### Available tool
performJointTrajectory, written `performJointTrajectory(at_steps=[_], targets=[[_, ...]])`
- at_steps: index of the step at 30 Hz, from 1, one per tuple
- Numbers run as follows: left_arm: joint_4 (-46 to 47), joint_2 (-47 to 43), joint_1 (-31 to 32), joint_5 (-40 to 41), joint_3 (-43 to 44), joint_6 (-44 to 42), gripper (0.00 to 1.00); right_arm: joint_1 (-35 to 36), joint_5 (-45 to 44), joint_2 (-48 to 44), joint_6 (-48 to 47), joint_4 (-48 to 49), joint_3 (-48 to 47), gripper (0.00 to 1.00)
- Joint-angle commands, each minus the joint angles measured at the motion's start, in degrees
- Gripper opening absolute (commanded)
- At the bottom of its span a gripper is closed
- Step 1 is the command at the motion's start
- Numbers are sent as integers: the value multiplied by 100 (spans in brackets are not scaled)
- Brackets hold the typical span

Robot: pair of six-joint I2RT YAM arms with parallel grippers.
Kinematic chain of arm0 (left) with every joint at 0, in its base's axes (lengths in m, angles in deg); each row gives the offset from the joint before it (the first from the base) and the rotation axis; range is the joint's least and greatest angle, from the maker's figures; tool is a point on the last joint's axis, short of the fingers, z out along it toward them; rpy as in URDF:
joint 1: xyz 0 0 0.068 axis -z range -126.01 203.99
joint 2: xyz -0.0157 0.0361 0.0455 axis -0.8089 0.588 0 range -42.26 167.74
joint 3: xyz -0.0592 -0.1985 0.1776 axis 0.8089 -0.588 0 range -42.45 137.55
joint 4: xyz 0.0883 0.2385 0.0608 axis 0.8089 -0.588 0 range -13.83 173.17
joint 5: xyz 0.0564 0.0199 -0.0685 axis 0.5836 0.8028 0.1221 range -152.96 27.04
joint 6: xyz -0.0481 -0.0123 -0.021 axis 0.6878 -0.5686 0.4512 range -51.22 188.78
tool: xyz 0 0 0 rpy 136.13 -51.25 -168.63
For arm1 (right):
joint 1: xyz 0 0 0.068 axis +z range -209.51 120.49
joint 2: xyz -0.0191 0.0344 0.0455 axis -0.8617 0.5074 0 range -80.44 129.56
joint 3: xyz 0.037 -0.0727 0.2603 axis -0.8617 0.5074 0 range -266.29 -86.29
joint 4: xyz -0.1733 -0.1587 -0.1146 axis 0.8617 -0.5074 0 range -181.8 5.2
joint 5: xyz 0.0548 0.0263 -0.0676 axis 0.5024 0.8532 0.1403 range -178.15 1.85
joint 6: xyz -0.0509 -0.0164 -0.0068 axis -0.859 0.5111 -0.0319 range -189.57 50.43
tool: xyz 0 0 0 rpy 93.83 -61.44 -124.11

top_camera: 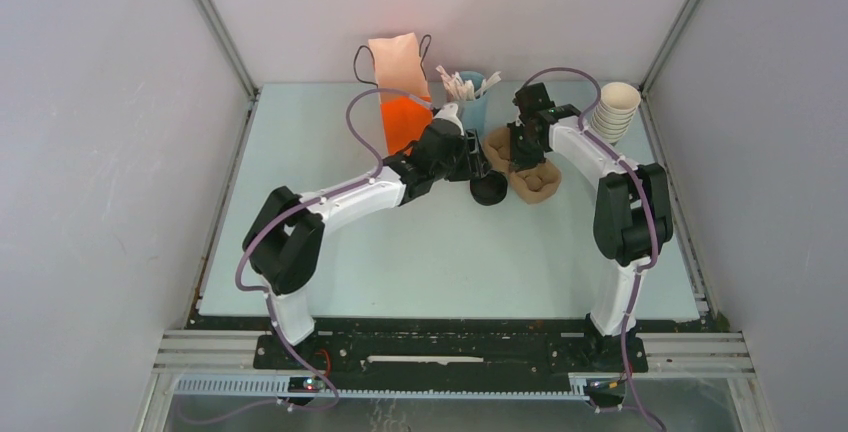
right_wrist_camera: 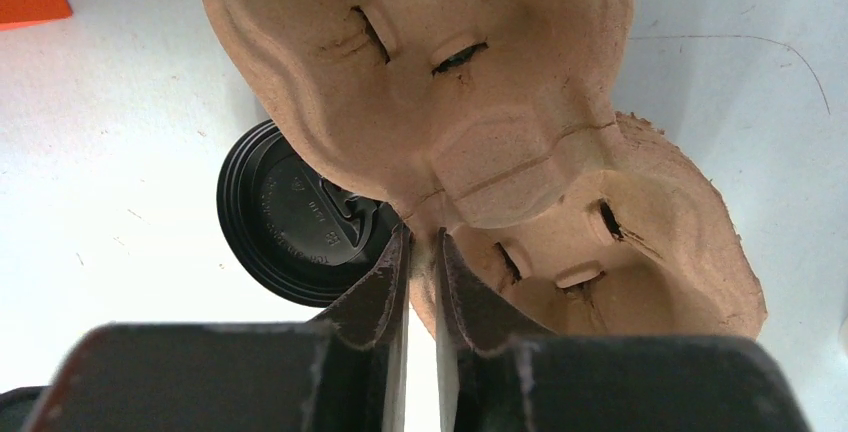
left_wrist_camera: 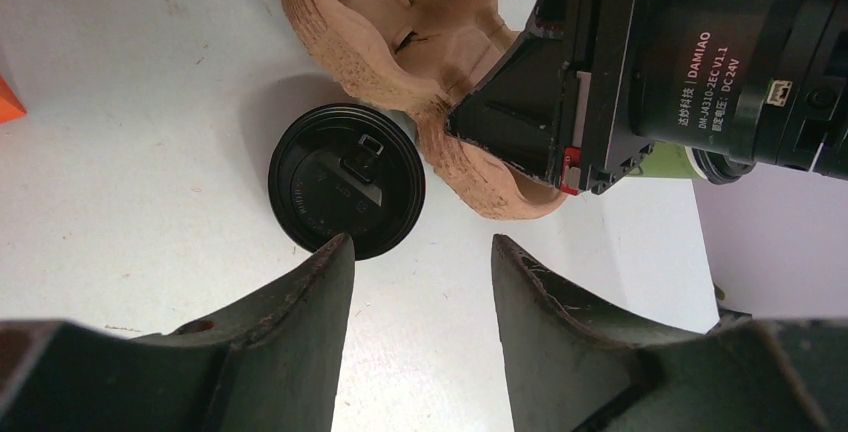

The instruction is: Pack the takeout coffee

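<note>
Black plastic is capping the takeout coffee [left_wrist_camera: 346, 180], which is standing on the table [top_camera: 420, 252] just beside the pulp carrier [right_wrist_camera: 450, 102] — at about seven o'clock of it in the top view — and not yet sitting in a hollow. Its cup body is hiding under the lid. The left gripper [left_wrist_camera: 420, 247] is hovering just short of it, jaws standing well apart and holding nothing, the lid lying at about eleven o'clock of its tips. The right gripper [right_wrist_camera: 421, 252] is pinching the carrier's rim at the waist between hollows, fingers all but closed on it. The step in hand looks like steadying the carrier while approaching the cup. Next, the left jaws are needing to advance, straddle the cup below its lid, close, then lift it over a hollow.
</note>
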Motion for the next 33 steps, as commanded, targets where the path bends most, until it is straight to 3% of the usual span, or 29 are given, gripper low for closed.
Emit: performJointTrajectory(at_steps=[1, 3, 5, 14, 17, 21, 33], targets=[[175, 68, -26, -22, 0, 60, 58, -49, 180, -39, 80, 94, -222, 17], [181, 113, -26, -37, 24, 66, 58, -65, 178, -36, 96, 72, -235, 15], [186, 182, -31, -52, 57, 79, 58, -68, 160, -52, 111, 53, -233, 6], [-212, 932, -48, 26, 752, 141, 54, -49, 89, -202, 196, 40, -235, 0], [-167, 1206, -98, -57, 985, 307, 52, -49, 102, -180, 210, 33, -231, 0], [144, 1419, -164, -188, 1085, 626, 60, -55, 98, -335, 239, 114, -69, 0], [698, 1799, -365, -469, 1124, 1245, 63, -200, 349, -645, 333, 338, 155, 0]])
